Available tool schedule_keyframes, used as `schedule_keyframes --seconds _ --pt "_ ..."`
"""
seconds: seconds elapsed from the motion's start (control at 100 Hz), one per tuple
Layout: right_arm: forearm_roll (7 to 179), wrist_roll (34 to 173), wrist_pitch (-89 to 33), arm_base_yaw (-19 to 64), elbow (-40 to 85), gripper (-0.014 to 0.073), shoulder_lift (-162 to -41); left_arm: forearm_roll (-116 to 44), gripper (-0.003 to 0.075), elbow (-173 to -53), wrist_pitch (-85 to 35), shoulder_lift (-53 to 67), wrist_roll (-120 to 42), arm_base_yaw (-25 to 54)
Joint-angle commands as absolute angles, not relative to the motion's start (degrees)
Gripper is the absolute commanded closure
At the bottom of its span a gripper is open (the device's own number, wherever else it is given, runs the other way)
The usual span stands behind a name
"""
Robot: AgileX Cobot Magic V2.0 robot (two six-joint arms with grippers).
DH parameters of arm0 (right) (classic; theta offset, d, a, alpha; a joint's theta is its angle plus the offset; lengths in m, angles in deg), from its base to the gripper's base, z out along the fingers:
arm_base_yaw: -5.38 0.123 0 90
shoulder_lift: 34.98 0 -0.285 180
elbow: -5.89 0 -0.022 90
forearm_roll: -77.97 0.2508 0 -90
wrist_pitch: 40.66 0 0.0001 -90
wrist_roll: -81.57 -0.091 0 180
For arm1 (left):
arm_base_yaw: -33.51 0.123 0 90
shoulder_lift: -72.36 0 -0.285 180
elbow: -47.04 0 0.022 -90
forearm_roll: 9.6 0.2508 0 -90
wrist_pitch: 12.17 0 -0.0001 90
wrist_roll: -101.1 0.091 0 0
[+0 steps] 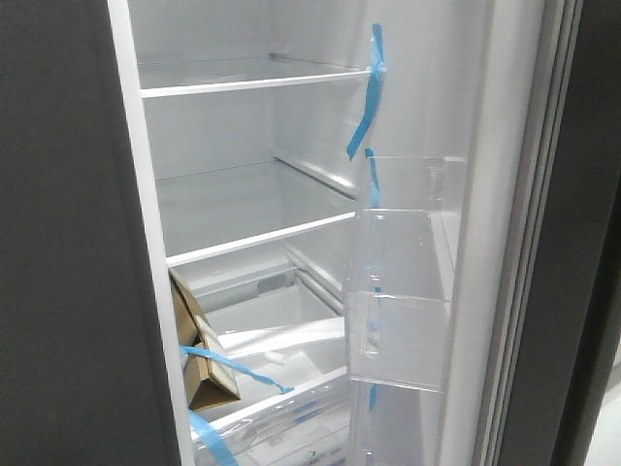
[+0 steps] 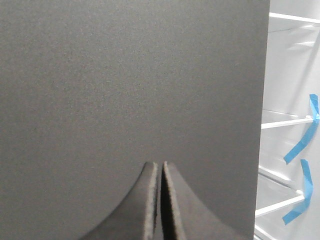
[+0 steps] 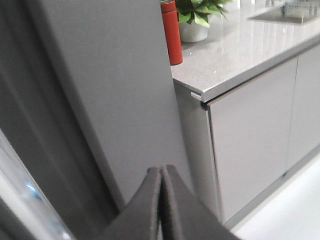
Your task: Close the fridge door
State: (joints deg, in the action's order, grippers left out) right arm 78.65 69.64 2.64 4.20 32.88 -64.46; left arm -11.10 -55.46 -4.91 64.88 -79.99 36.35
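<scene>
White lining and clear bins face the camera: the fridge door (image 1: 427,291) stands wide open, so nothing of the close looks done. The left gripper (image 2: 160,200), fingers pressed together and empty, points at the matching dark panel (image 2: 130,90). The right gripper (image 3: 161,200), likewise pinched empty, has grey cabinet doors (image 3: 250,130) ahead; the door's dark outer face appears just beside it.
</scene>
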Motion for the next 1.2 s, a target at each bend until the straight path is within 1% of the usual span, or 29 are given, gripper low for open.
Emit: schedule_keyframes --seconds 0.0,0.08,0.31,0.44,0.69,0.85,0.98,1.19 --pt "75.3 61.9 3.2 3.9 28.1 0.0639 -69.1 -11.3 0.0740 -53.4 -0.7 66.1 -80.2 36.1" --pt "71.9 56.4 5.9 3.9 26.2 0.0639 -72.2 -11.3 0.0740 -53.4 -0.7 66.1 -80.2 36.1" --pt "71.6 52.3 6.0 3.9 24.4 0.0639 -79.9 -11.3 0.0740 -53.4 -0.7 66.1 -80.2 36.1" --pt "72.7 50.8 2.3 3.9 24.4 0.0639 -83.3 -11.3 0.0740 -53.4 -0.7 66.1 -80.2 36.1" --pt "83.0 50.8 -7.0 3.9 24.4 0.0639 -90.3 -11.3 0.0740 -53.4 -0.7 66.1 -80.2 36.1" --pt "88.0 51.0 -10.4 3.9 24.4 0.0639 -93.3 -11.3 0.0740 -53.4 -0.7 66.1 -80.2 36.1" --pt "95.9 55.6 -11.3 3.9 24.4 0.0639 -94.8 -11.3 0.0740 -53.4 -0.7 66.1 -80.2 36.1" --pt "111.4 70.4 -11.7 3.9 24.4 0.0639 -96.9 -11.3 0.0740 -53.4 -0.7 66.1 -80.2 36.1"
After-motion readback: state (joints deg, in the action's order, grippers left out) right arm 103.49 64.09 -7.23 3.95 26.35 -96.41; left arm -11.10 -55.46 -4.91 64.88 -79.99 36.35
